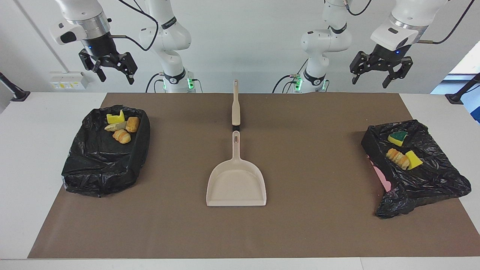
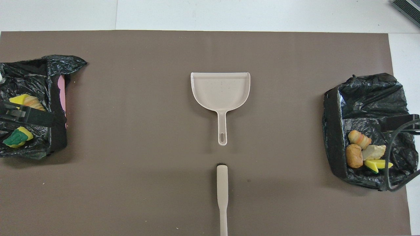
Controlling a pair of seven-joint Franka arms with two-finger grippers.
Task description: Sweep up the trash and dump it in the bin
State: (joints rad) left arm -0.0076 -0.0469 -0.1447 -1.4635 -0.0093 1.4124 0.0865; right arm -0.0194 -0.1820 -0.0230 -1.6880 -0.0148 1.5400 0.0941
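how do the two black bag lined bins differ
The black-bag-lined bin at the right arm's end holds four scraps bunched in its corner nearest the robots; the black-bag-lined bin at the left arm's end holds three. The first bin's liner covers it fully and its outline is neat; the second shows a pink strip along one side, and its bag spills loosely onto the brown mat. Both contain yellow sponge and bread-like pieces.
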